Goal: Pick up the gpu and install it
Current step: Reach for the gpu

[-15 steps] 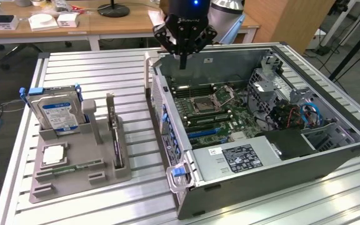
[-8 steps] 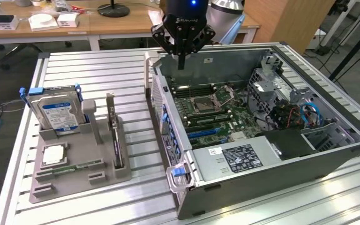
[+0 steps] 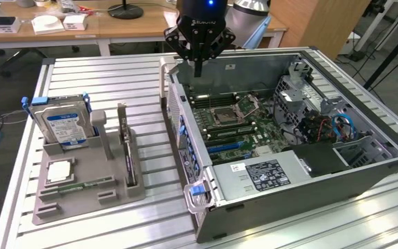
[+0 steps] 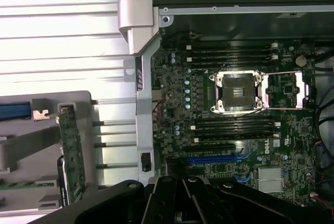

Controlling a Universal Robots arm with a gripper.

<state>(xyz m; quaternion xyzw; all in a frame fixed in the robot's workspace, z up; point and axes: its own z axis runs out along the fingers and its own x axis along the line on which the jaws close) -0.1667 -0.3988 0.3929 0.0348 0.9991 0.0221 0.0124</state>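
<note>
While the gripper (image 3: 198, 70) hangs above the open computer case (image 3: 302, 199), jaws together and empty, the gpu (image 3: 127, 150) stands on edge in the grey holder (image 3: 81, 199), well apart from it; the card lies toward the exterior view's left and nearer the camera, beside the hard drive (image 3: 62, 124); its long axis runs parallel to the case's side wall.

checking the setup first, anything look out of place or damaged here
Nothing looks spilled or damaged. The thin green gpu card stands on edge in the grey holder, and the black gripper hangs above the open grey computer case.
</note>
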